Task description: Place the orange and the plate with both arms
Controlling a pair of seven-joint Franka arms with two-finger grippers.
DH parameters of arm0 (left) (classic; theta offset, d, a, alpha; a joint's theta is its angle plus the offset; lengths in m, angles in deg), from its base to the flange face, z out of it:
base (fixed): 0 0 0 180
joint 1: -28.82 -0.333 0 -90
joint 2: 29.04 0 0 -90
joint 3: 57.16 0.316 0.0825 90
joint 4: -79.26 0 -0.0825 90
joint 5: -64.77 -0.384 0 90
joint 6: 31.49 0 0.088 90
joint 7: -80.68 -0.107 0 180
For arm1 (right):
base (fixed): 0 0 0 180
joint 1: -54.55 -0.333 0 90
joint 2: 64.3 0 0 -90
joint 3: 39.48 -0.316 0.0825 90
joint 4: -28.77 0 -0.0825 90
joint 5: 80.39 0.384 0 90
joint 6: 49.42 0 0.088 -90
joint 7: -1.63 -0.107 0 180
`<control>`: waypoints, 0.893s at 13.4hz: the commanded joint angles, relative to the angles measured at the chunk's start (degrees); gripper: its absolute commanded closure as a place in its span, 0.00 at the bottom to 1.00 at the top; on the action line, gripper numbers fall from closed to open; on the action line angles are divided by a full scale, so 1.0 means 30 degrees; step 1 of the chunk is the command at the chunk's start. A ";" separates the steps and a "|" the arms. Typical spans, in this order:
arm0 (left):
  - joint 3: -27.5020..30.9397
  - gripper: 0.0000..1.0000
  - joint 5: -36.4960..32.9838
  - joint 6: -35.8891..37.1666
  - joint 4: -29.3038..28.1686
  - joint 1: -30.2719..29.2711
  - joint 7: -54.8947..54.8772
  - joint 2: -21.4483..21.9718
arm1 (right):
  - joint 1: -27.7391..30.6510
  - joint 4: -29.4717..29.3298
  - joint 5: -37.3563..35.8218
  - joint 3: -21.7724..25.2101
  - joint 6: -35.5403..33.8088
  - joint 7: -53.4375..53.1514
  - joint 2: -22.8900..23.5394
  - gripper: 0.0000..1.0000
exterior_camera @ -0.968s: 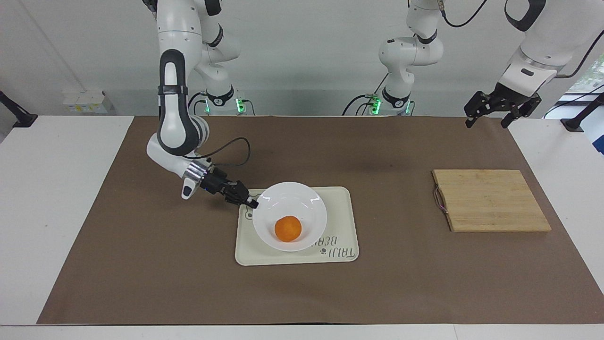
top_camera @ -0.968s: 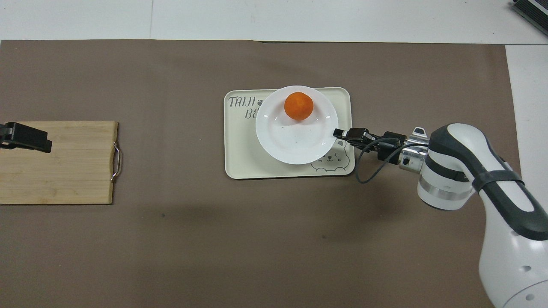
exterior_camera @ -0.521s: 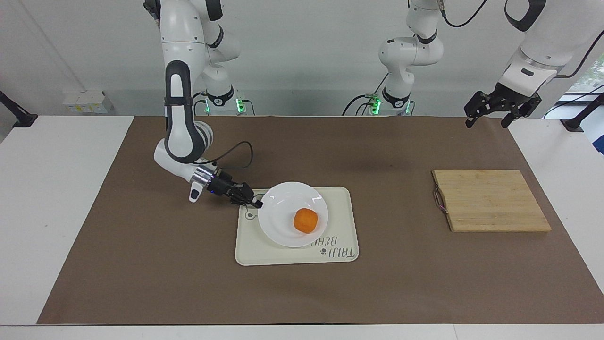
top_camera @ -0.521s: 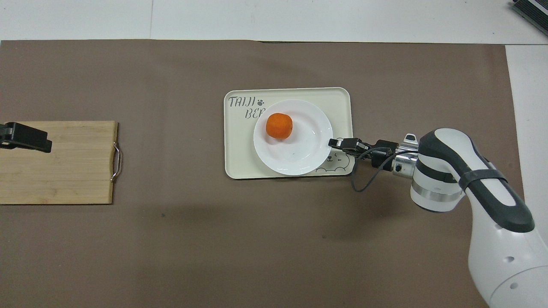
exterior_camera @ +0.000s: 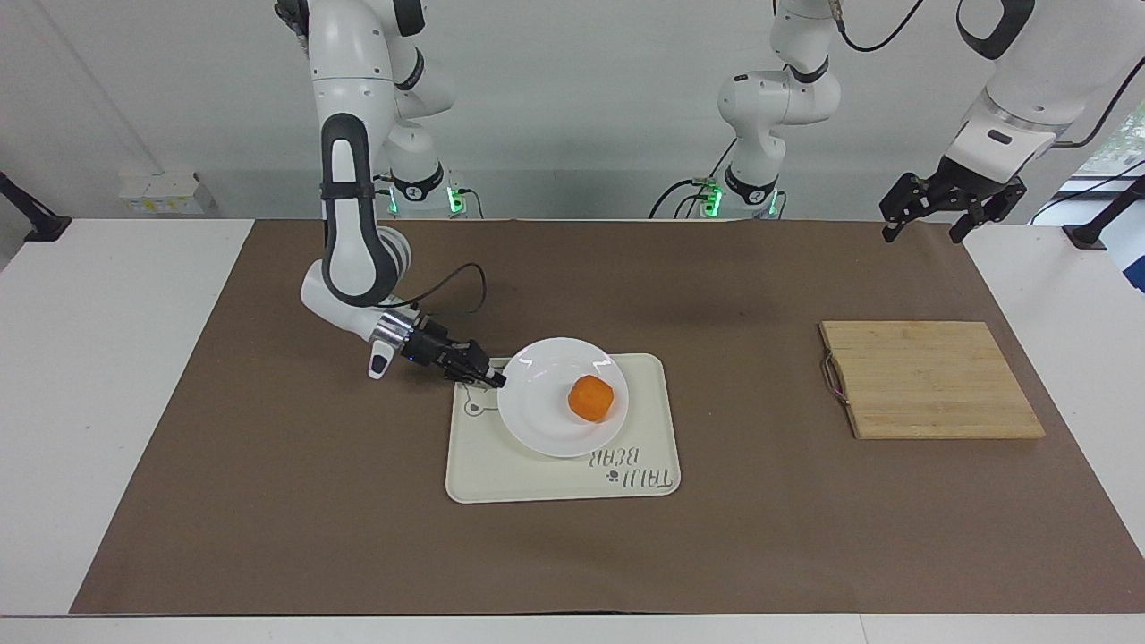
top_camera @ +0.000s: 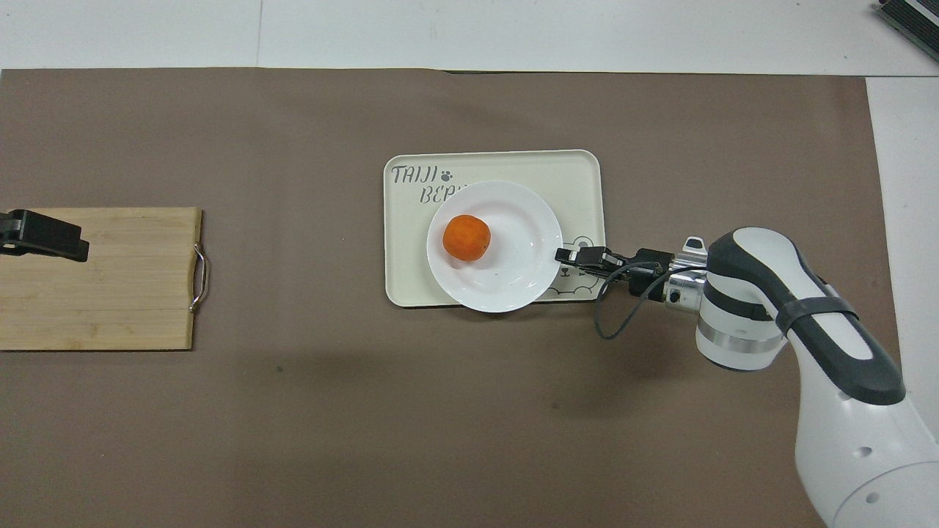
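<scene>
The white plate (exterior_camera: 537, 416) (top_camera: 513, 271) lies on the cream tray (exterior_camera: 537, 478) (top_camera: 513, 165), and its rim reaches just past the tray's edge nearer the robots. The orange (exterior_camera: 591, 398) (top_camera: 466, 237) sits in the plate, off centre toward the left arm's end. My right gripper (exterior_camera: 497, 380) (top_camera: 559, 254) reaches in low from the right arm's end, shut on the plate's rim. I cannot tell whether the plate rests flat or is slightly lifted. My left gripper (exterior_camera: 923, 234) (top_camera: 44, 235) waits open, high over the cutting board's end of the table.
A bamboo cutting board (exterior_camera: 930, 380) (top_camera: 110, 279) with a metal handle lies toward the left arm's end. Brown paper (exterior_camera: 268, 492) covers the table around the tray. A black cable loops at the right wrist.
The right gripper drew the plate toward the robots and levelled it from a tilt. The orange rolled from the plate's farther edge toward the left arm's end. The left arm stayed still.
</scene>
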 commanded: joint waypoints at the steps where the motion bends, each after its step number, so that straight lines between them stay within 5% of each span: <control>1: -0.0172 0.00 -0.0292 0.0281 0.0147 -0.0187 -0.0086 -0.0032 | 0.0341 -0.0220 -0.1792 0.0081 -0.0001 -0.0032 -0.0643 0.00; 6: -0.0172 0.00 -0.0292 0.0281 0.0147 -0.0216 -0.0086 -0.0032 | 0.1456 -0.0546 -0.5657 0.0343 -0.0675 -0.1089 -0.1844 0.00; 12: -0.0172 0.00 -0.0292 0.0281 0.0147 -0.0216 -0.0086 -0.0032 | 0.2539 -0.1629 -1.7138 0.0550 -0.0733 -0.8375 -0.4537 0.00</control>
